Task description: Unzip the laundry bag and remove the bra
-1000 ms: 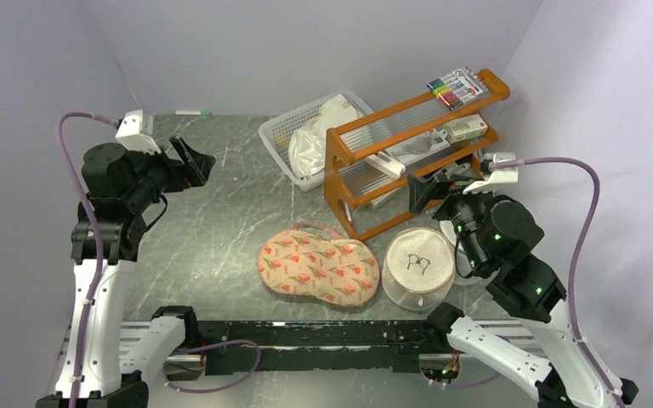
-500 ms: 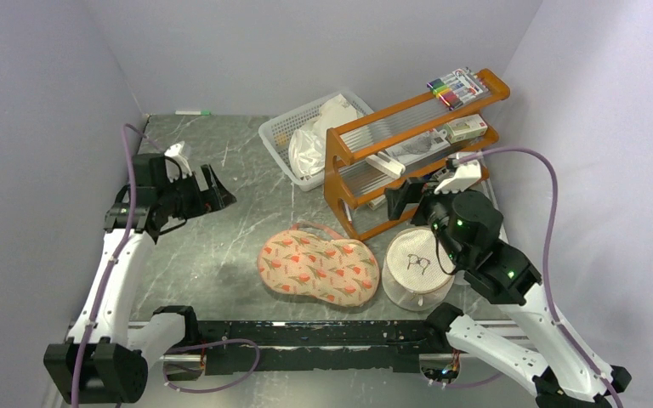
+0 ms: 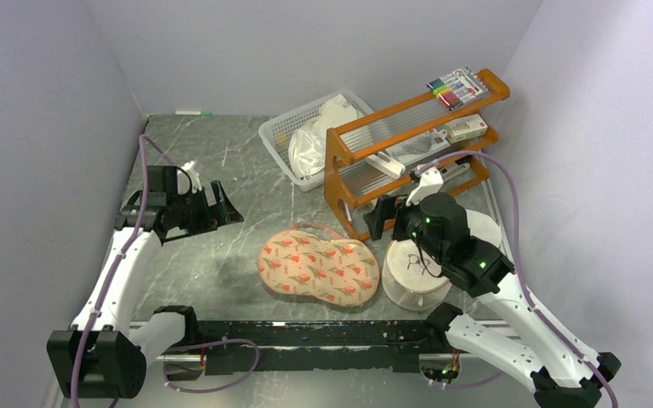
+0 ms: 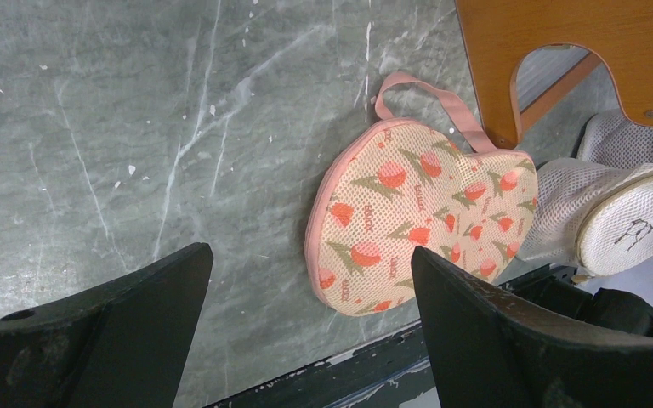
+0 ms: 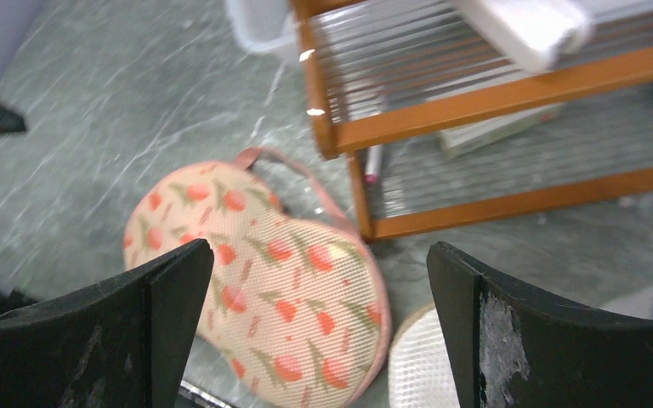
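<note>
Peach bag [image 3: 319,268]: lies flat on the table [image 3: 212,246], lower centre of the top view. The flower print faces up, and the pink rim looks closed wherever it shows.
Loop [image 4: 425,98]: pink strap at the bag's upper edge, reaching toward the rack's foot.
Left gripper [image 3: 224,204]: left of centre in the top view, over bare table and well apart from the bag. Its jaws are spread wide with nothing between them.
Left wrist view: the bag [image 4: 417,217] sits right of centre, seen between the wide jaws of that gripper [image 4: 310,255].
Right gripper [image 3: 378,217]: right of centre, near the bag's right end but not touching it. Its jaws are spread wide and empty.
Right wrist view: the bag [image 5: 259,272] is at lower centre, somewhat blurred, below the gripper [image 5: 320,251].
Drum [image 3: 417,276]: white mesh, lower right, just beside the bag. In the left wrist view it seems to touch the bag's end.
Rack [image 3: 408,144]: orange wood, upper right, with markers [image 3: 455,87] on top.
Basket [image 3: 293,127]: white, upper centre, just left of the rack.
</note>
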{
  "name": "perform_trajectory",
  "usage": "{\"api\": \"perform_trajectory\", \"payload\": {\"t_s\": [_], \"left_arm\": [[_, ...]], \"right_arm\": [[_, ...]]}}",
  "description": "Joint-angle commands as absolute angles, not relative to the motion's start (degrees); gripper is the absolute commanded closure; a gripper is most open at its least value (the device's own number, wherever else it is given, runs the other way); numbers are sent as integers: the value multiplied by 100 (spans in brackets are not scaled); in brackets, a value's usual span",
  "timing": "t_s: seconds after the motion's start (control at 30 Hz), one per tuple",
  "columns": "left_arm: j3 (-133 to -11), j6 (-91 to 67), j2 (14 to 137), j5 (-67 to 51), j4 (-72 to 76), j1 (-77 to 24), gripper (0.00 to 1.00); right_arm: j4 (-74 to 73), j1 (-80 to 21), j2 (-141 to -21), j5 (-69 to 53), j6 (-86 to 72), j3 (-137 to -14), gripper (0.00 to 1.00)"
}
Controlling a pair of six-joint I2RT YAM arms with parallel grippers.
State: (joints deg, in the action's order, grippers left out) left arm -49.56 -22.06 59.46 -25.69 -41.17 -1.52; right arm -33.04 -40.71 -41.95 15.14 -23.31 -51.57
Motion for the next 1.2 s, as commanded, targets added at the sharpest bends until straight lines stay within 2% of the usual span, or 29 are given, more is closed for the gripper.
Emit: {"api": "perform_trajectory", "payload": {"t_s": [0.0, 0.2, 0.33, 0.4, 0.6, 0.9, 1.03, 1.17], "left_arm": [[-5098, -2212, 5655, -2415, -3875, -194, 0], [-5134, -2089, 5467, -2223, -3490, -199, 1], [-5070, -2074, 5237, -2184, -3316, -194, 1], [-4976, -2085, 5058, -2110, -3269, -193, 0], [-4794, -2184, 4447, -2041, -3113, -193, 1], [-4747, -2220, 4098, -1974, -3037, -176, 1], [-4712, -2207, 4130, -2100, -2994, -159, 0], [-4735, -2183, 4207, -2200, -3012, -154, 0]], "right_arm": [[-2795, -4052, -4334, -210, -1975, -4922, 0], [-2135, -4079, -5045, -2141, -2187, -4547, 0], [-1670, -4443, -5468, -2606, -2409, -4253, 0], [-1712, -4760, -5688, -2325, -2363, -4203, 0], [-2483, -5620, -6584, -122, -2160, -4541, 0], [-2903, -7018, -7513, 2777, -3449, -4631, 0], [-3173, -7164, -8061, 3294, -3612, -4884, 0], [-2694, -7206, -8656, 2710, -3206, -5173, 0]]}}
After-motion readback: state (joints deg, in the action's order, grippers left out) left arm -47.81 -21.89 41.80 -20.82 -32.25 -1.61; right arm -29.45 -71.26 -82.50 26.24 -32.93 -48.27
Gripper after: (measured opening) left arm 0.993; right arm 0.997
